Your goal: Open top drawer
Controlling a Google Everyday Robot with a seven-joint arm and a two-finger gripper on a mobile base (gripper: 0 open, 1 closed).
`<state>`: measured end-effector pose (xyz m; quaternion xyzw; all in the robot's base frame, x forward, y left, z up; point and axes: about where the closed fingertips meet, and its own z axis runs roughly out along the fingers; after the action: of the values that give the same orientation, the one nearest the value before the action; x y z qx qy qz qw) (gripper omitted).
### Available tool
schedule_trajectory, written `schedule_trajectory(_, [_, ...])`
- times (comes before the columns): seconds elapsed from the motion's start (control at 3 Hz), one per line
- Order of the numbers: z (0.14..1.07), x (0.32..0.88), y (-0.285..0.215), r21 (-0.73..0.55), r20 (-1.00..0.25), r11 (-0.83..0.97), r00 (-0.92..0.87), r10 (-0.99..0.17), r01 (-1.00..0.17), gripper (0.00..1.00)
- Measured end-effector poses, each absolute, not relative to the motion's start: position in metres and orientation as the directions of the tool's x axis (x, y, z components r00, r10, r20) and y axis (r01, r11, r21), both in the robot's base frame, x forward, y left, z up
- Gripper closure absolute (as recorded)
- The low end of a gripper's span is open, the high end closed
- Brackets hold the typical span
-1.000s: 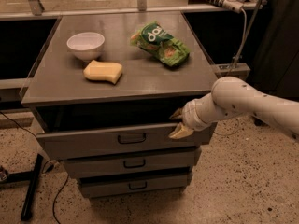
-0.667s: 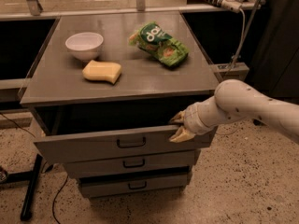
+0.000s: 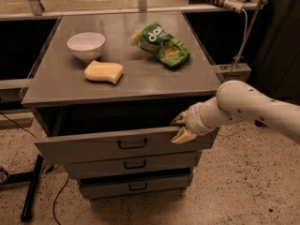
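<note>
Cabinet (image 3: 140, 86) of grey metal fills the centre. Its top drawer (image 3: 84, 150), with a centred black bar handle (image 3: 132, 144), juts out at lower centre, slightly farther than a second ago. The white arm (image 3: 243, 102) ends in the gripper (image 3: 180, 128), which pinches the drawer front's right upper edge between tan fingers. On top lie a crinkled green bag (image 3: 161, 45), a yellow sponge (image 3: 103, 71) and a white bowl (image 3: 86, 45).

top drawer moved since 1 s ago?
Yes: top drawer slid further out from under the cabinet top, toward camera; gripper at its right end.
</note>
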<state>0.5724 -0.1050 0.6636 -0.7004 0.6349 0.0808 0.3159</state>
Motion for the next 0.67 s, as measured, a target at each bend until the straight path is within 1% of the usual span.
schedule_trajectory(0.33, [0.664, 0.572, -0.105, -0.34, -0.514, 0.006, 0.181, -0.838, -0.94, 0.58])
schedule_trajectory(0.67, [0.662, 0.559, -0.104, -0.341, -0.528, -0.01, 0.2, -0.825, -0.94, 0.35])
